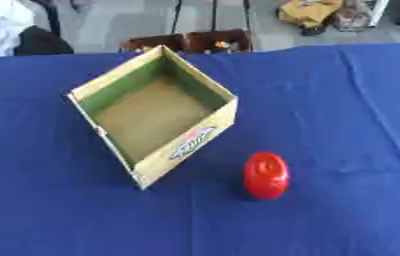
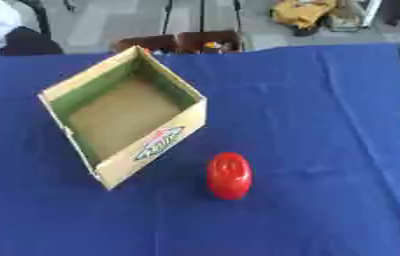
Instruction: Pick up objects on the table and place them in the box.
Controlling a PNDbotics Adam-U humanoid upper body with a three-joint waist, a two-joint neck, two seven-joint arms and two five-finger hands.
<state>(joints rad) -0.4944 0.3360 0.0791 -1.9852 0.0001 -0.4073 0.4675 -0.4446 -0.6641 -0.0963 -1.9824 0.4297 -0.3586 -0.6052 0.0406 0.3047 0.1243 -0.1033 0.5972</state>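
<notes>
The blue tablecloth (image 1: pixel 343 100) spreads wide before me, with open cloth to the right of and nearer than everything on it. The cardboard box (image 1: pixel 186 142) sits left of centre, turned corner-on, open on top. The red object (image 1: pixel 266 175) lies on the cloth just beside the box's near right wall, apart from it. Of my hands only part of the right one shows, so I cannot tell their state.

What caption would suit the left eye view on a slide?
An open, empty cardboard box sits on a blue tablecloth, with a glossy red rounded object apart to its right.
</notes>
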